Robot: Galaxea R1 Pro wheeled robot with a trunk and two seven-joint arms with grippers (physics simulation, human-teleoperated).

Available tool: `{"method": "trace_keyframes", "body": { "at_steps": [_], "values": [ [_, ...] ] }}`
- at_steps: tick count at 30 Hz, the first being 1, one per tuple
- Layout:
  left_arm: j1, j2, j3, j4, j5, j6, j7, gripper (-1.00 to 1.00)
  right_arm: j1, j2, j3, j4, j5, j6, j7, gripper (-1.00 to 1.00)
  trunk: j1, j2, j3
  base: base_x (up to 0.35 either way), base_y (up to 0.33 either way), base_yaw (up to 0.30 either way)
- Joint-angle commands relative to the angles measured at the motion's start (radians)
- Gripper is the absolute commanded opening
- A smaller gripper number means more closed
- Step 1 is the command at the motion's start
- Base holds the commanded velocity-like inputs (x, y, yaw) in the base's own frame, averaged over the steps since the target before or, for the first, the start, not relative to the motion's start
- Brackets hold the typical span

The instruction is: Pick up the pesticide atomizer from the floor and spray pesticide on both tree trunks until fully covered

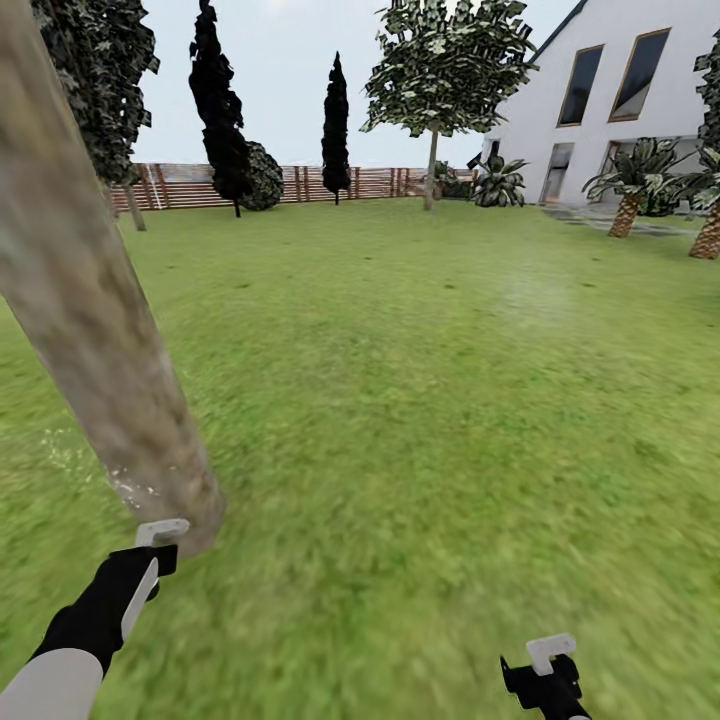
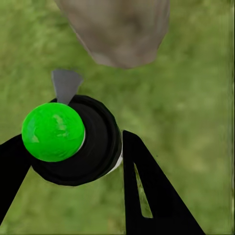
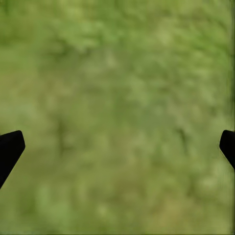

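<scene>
A grass lawn [image 1: 420,400] runs back to a wooden fence [image 1: 370,182] and a white house [image 1: 620,90]. The left tool [image 2: 73,161] grips the pesticide atomizer [image 2: 83,142], its top glowing green, nozzle aimed at the near tree trunk [image 1: 90,300] just beside it. Whitish specks fleck that trunk's base, so spraying looks underway. The far tree [image 1: 440,70], well beyond the trunk, seems untreated. The right tool [image 3: 117,147] hangs open over grass.

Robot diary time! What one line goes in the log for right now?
left fingers: shut on atomizer, green top | aimed at trunk base | whitish specks there | right gripper: open over grass
</scene>
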Motion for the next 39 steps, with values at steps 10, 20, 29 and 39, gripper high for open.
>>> {"method": "trace_keyframes", "body": {
  "at_steps": [10, 20, 29, 39],
  "values": [
    [0.000, 0.003, 0.001, -0.003, -0.001, 0.006, 0.001, -1.00, 0.000, 0.000, 0.009, 0.000, -0.008, -0.002, -0.002, 1.00, 0.000, 0.000, -0.001, 0.193, -0.210, 0.157],
    [-0.011, -0.006, -0.006, -0.089, -0.004, 0.026, -0.003, -1.00, 0.000, 0.000, 0.009, 0.000, -0.008, -0.002, -0.002, 1.00, 0.000, 0.000, -0.001, -0.083, -0.137, 0.276],
    [-0.134, 0.011, -0.012, -0.280, 0.005, 0.240, -0.023, -1.00, 0.000, -0.002, 0.009, 0.000, -0.008, -0.003, -0.003, 1.00, 0.000, 0.000, -0.001, -0.001, 0.000, 0.109],
    [-0.155, 0.148, -0.016, -0.298, -0.005, 0.335, -0.192, -1.00, 0.000, -0.003, 0.009, 0.000, -0.008, -0.002, -0.002, 1.00, 0.000, 0.000, -0.001, 0.000, 0.000, 0.000]
  ]
}}
